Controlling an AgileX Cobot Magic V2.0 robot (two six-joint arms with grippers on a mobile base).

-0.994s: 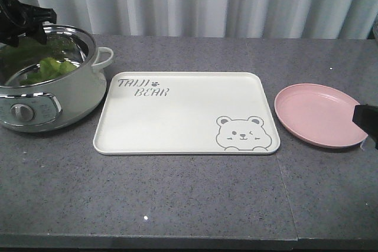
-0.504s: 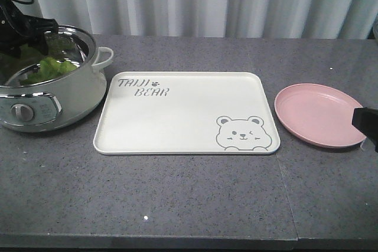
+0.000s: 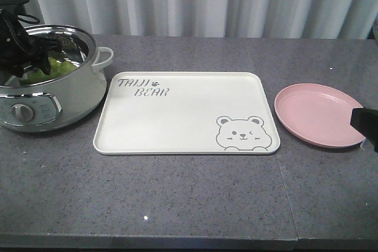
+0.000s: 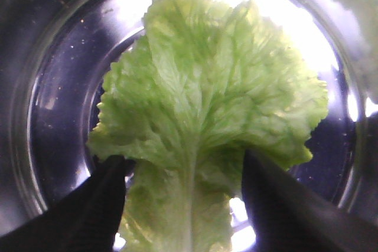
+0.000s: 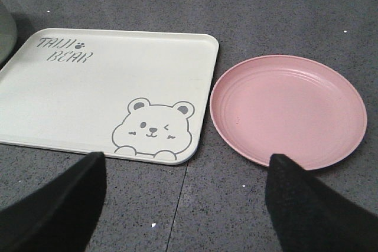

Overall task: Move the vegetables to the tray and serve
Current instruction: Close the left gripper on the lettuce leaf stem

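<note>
A crinkly light-green lettuce leaf (image 4: pixel 207 92) with a pale midrib lies in the steel bowl of an electric pot (image 3: pixel 44 101) at the far left; it also shows in the front view (image 3: pixel 56 66). My left gripper (image 4: pixel 184 166) is down inside the pot, open, its black fingers (image 4: pixel 103 199) on either side of the leaf's stem end. The cream tray (image 3: pixel 177 116) with "TAIJI BEAR" lettering and a bear face lies flat mid-table, bare; it also shows in the right wrist view (image 5: pixel 106 87). My right gripper (image 5: pixel 186 181) is open and empty, high over the table before the tray's near right corner.
A round pink plate (image 3: pixel 319 113) sits right of the tray, bare; it also shows in the right wrist view (image 5: pixel 289 110). The pot has a side handle (image 3: pixel 106 57) toward the tray. White curtains hang behind the grey stone table (image 3: pixel 177 199).
My left gripper has dropped from above the pot's rim down into the pot over the lettuce. The right gripper has barely moved.
</note>
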